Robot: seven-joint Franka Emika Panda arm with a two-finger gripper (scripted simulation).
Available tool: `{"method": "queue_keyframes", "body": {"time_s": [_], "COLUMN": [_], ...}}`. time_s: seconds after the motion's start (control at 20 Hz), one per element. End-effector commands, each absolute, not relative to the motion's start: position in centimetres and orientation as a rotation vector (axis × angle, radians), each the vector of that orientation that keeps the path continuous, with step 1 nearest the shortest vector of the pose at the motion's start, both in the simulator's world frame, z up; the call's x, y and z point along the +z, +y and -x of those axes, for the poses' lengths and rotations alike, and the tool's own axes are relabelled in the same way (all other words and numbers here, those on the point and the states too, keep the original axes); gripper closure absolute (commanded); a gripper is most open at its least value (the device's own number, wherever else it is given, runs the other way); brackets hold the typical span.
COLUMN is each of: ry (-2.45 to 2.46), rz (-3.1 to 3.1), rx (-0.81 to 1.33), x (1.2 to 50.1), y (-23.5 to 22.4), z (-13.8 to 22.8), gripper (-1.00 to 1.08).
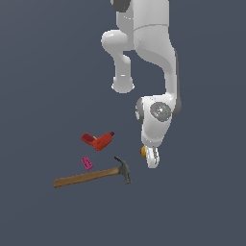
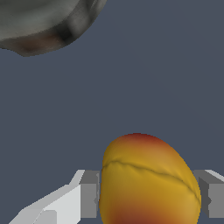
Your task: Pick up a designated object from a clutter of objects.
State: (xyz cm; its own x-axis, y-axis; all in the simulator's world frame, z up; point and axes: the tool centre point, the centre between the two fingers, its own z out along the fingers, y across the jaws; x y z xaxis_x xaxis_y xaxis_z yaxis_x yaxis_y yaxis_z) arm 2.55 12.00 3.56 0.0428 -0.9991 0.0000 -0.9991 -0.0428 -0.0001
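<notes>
Our pincer (image 2: 146,197) has a finger on each side of the little orange-yellow ball (image 2: 146,183) and looks to be squeezing it. The ball sits beside the hammer (image 1: 93,175) head. We should hold tight and lift straight up, slowly.

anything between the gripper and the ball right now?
Nothing visible. In the wrist view the ball sits directly between the two fingers, one pad on each side. The hammer, drill and card lie off to the exterior view's left, apart from the gripper.
</notes>
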Motion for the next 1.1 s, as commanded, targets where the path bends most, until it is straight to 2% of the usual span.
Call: {"method": "queue_keyframes", "body": {"time_s": [0.0,0.55,1.05], "ry": [2.173,2.174,2.174], "rz": [2.269,2.268,2.268], "rx": [0.0,-0.001,-0.001], "x": [3.5,4.0,7.8], "y": [12.0,11.6,8.9], "z": [-2.5,-2.4,-0.7], "gripper": [1.08,1.08,1.08]}}
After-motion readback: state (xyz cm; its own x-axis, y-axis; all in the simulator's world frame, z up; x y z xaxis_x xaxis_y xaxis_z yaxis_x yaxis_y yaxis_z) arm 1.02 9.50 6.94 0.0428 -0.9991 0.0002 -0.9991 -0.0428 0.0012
